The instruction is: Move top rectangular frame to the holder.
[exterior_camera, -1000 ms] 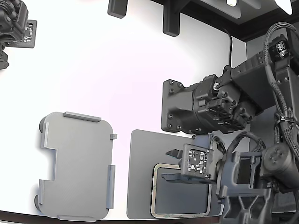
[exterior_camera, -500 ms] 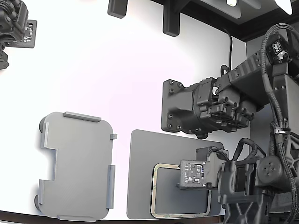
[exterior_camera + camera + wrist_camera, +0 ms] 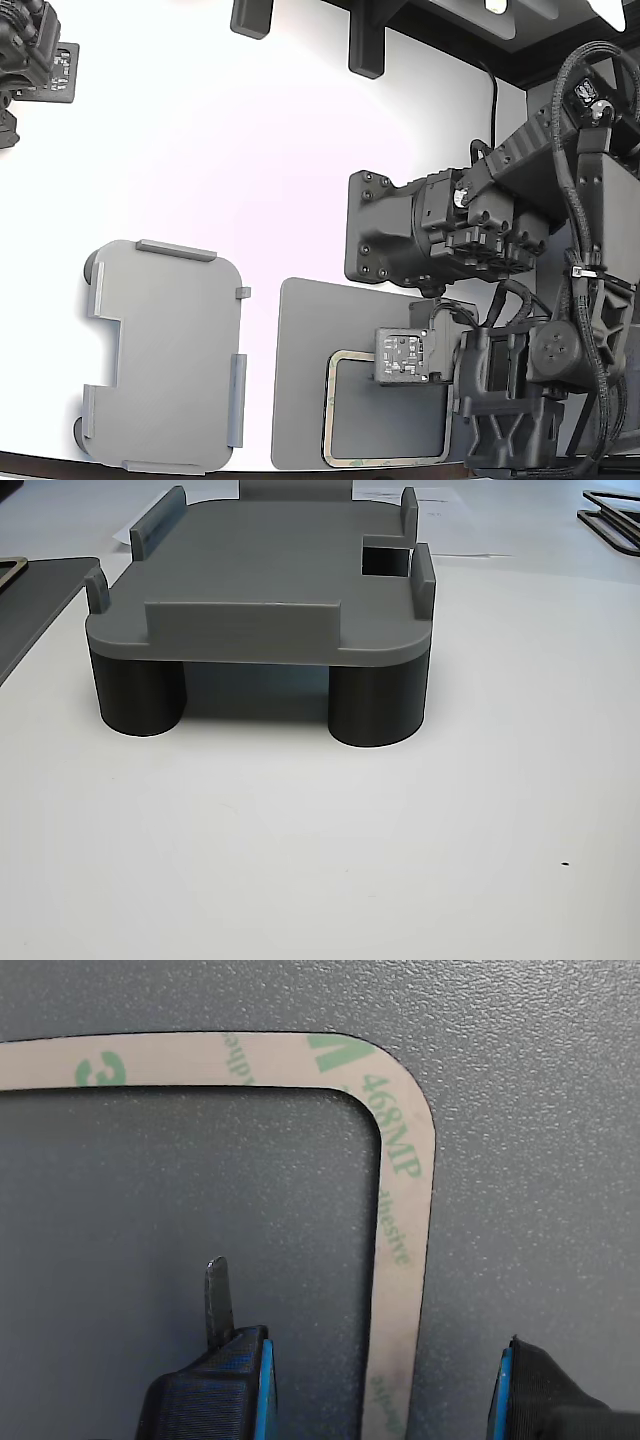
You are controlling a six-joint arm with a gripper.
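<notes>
Fingers [image 3: 245, 1380] spread apart, my gripper [image 3: 385, 1385] straddling one side strip of top rectangular frame [image 3: 400, 1220], frame flat on dark mat [image 3: 520, 1110]. Holder [image 3: 165, 355] well apart, bare, on white table [image 3: 250, 150].

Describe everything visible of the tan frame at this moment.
The frame is a thin, flat, tan ring with rounded corners and an open middle, printed with faint green lettering like adhesive liner. It lies flat on the dark grey mat, toward the exterior view's right. In the exterior view the gripper covers its top edge. In the wrist view the open fingers straddle one side strip without visibly touching it.
</notes>
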